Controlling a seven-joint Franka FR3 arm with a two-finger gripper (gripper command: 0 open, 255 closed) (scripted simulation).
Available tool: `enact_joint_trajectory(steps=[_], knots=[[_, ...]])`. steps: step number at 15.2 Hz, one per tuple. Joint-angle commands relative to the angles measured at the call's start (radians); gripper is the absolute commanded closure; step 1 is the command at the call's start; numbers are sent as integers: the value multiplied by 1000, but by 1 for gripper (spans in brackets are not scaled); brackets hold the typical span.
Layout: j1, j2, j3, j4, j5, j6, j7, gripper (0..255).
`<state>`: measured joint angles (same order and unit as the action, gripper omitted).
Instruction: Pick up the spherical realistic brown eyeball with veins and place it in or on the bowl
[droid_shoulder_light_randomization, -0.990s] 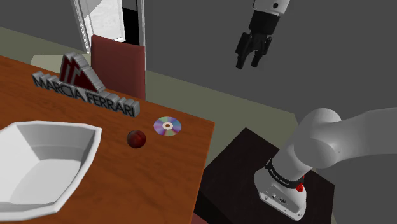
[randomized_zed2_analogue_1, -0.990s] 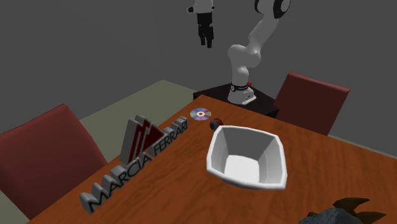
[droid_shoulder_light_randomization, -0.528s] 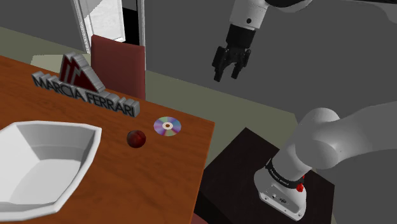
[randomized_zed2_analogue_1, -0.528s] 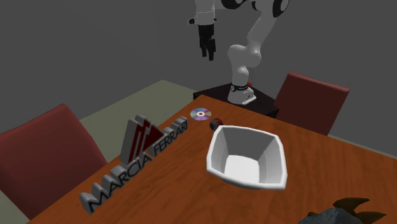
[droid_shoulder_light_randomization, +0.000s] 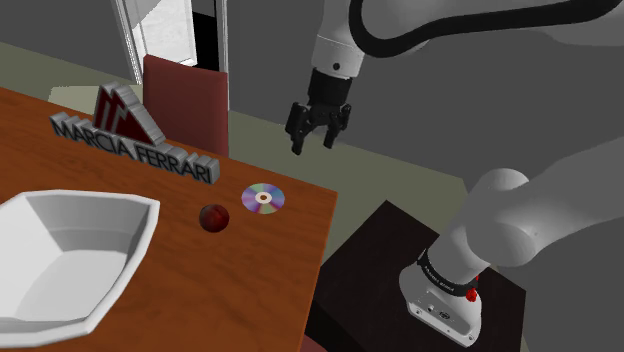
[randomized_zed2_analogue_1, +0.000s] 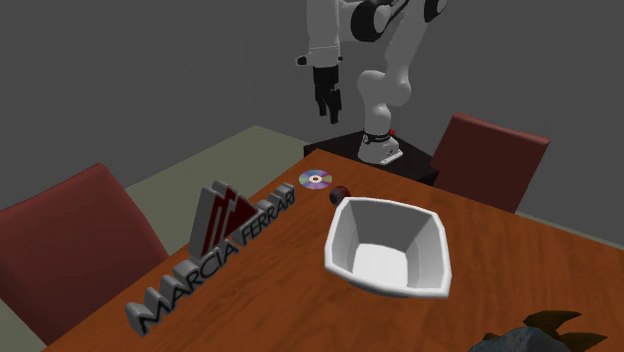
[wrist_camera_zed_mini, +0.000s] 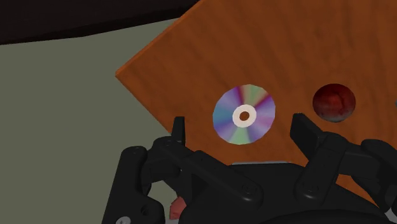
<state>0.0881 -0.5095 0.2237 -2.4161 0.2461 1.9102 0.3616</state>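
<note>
The eyeball (droid_shoulder_light_randomization: 214, 218) is a dark red-brown ball lying on the wooden table (droid_shoulder_light_randomization: 290, 270), between a shiny disc (droid_shoulder_light_randomization: 263, 199) and the white bowl (droid_shoulder_light_randomization: 146, 222). My gripper (droid_shoulder_light_randomization: 312, 143) hangs open in the air above the table's corner near the disc, holding nothing. In the second exterior view the gripper (randomized_zed2_analogue_1: 329, 108) is well above the disc (randomized_zed2_analogue_1: 314, 180), and the eyeball (randomized_zed2_analogue_1: 341, 194) rests just behind the bowl's (randomized_zed2_analogue_1: 350, 240) far rim. Looking down past the gripper (wrist_camera_zed_mini: 242, 127), the disc (wrist_camera_zed_mini: 244, 115) lies between the open fingers and the eyeball (wrist_camera_zed_mini: 334, 102) sits beside it.
A grey and red sign reading MARCIA FERRARI (droid_shoulder_light_randomization: 130, 140) stands along the table's far edge. Dark red chairs (droid_shoulder_light_randomization: 185, 100) (randomized_zed2_analogue_1: 70, 235) (randomized_zed2_analogue_1: 490, 155) stand around the table. The arm's dark stand (droid_shoulder_light_randomization: 400, 250) is just off the table's corner. A dark ragged object (randomized_zed2_analogue_1: 530, 335) lies at the near edge.
The arm has swung down and to the shoulder view's left, bringing the gripper from high over the stand to above the table's corner. The fingers stayed open; eyeball, disc and bowl are unmoved.
</note>
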Motion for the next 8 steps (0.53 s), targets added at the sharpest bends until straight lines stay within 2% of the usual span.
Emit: enact_joint_trajectory(steps=[1, 8], knots=[[12, 51, 34, 14, 15, 49, 34, 0], [36, 272, 142, 95, 16, 222, 147, 0]])
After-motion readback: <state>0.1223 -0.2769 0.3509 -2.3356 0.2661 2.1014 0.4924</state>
